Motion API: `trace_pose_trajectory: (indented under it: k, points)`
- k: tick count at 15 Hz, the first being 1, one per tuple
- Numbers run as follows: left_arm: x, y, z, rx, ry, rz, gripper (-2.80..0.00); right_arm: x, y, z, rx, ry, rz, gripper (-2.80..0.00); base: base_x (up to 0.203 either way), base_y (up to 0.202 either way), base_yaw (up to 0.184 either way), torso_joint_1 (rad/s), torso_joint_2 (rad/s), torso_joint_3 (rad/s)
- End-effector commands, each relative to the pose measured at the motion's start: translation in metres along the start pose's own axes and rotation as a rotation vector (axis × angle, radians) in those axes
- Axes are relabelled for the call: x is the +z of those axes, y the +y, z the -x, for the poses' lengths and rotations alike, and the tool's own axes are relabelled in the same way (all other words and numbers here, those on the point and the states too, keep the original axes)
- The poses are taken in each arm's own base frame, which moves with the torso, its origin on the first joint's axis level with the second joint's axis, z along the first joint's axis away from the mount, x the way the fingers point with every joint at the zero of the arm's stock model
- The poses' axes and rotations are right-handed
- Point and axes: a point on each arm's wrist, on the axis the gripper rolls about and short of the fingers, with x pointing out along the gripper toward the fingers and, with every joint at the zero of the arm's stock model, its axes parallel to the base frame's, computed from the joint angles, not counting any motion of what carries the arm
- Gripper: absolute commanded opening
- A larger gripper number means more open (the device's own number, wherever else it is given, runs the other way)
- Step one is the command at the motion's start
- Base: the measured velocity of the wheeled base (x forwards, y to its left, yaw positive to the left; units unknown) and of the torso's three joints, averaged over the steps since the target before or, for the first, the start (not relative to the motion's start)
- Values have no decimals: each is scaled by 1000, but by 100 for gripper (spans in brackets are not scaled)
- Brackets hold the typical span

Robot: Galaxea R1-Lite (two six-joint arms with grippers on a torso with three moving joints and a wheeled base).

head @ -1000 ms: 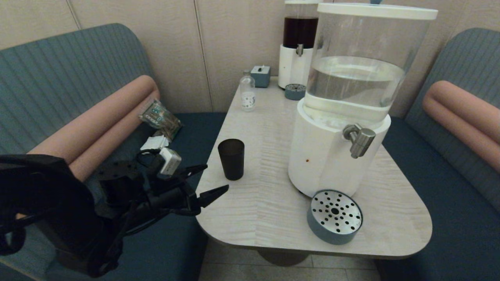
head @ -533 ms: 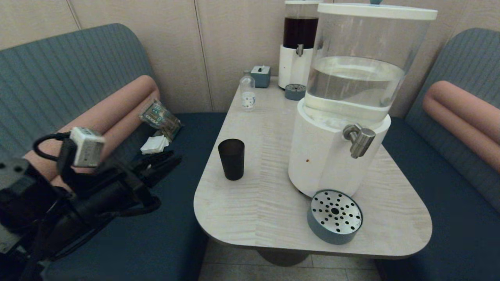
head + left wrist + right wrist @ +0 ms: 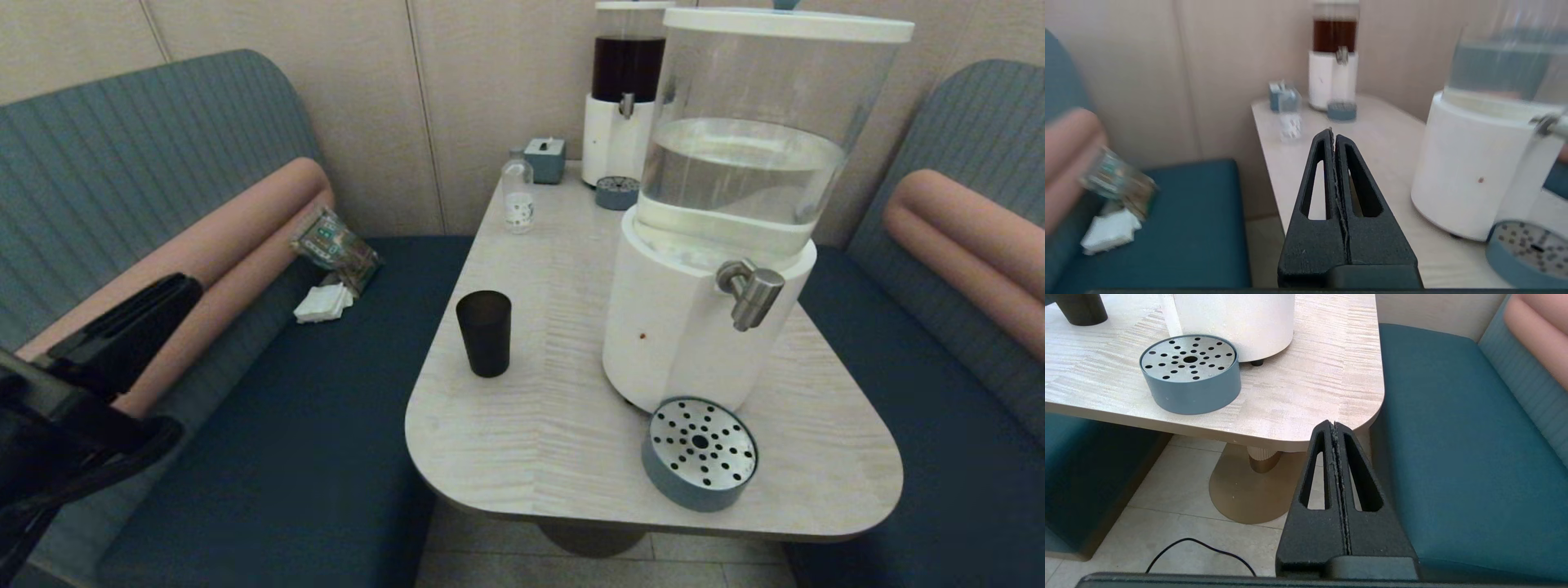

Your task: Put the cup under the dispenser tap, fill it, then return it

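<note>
The dark tapered cup (image 3: 483, 333) stands upright on the pale table (image 3: 539, 425), left of the large white-based dispenser (image 3: 694, 327). Its steel tap (image 3: 751, 292) juts out above a round perforated drip tray (image 3: 700, 453), which holds nothing. My left gripper (image 3: 186, 287) hangs over the left bench, well away from the cup, with its fingers (image 3: 1327, 171) pressed together and empty. The right gripper (image 3: 1334, 424) is shut and empty, low beside the table's near right corner. From there the cup's base (image 3: 1079, 310) and the tray (image 3: 1190, 371) show.
At the table's back stand a small clear bottle (image 3: 517, 198), a blue box (image 3: 545, 158) and a narrower dispenser with dark liquid (image 3: 624, 90) with its own small tray (image 3: 616, 192). A packet (image 3: 335, 245) and white tissue (image 3: 322, 302) lie on the left bench. A cable (image 3: 1200, 549) runs across the floor.
My left gripper has drawn back leftward from the table edge near the cup, out over the bench, and its open jaws have shut. The cup has not moved.
</note>
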Motion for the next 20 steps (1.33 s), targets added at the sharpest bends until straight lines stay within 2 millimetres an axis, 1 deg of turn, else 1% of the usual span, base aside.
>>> trace_pose_trajectory:
  k: [1, 4, 7, 10, 11, 13, 17, 20]
  points:
    - [26, -6, 25, 1, -103, -21, -280, -4, 0, -1, 2, 13, 1, -280, 0, 0, 0, 0, 0, 0]
    - [45, -13, 57, 17, -91, -26, -280, -4, 0, -1, 2, 13, 1, -280, 0, 0, 0, 0, 0, 0]
    - [63, -21, 93, 55, -80, -71, -280, -4, 0, -1, 1, 14, 1, -280, 0, 0, 0, 0, 0, 0]
    - [71, -29, 124, 117, -107, -130, -280, -4, 0, -1, 2, 14, 1, -280, 0, 0, 0, 0, 0, 0]
    - [69, -32, 133, 122, -110, -135, -280, -4, 0, -1, 1, 14, 1, -280, 0, 0, 0, 0, 0, 0]
    - [60, -36, 146, 116, -63, -121, -280, -4, 0, -1, 1, 14, 1, -280, 0, 0, 0, 0, 0, 0]
    - [25, -34, 153, 109, 51, -107, -280, -4, 0, -1, 1, 14, 1, -280, 0, 0, 0, 0, 0, 0]
    - [8, -37, 169, 130, 55, -164, -280, -4, 0, -1, 3, 14, 1, -280, 0, 0, 0, 0, 0, 0]
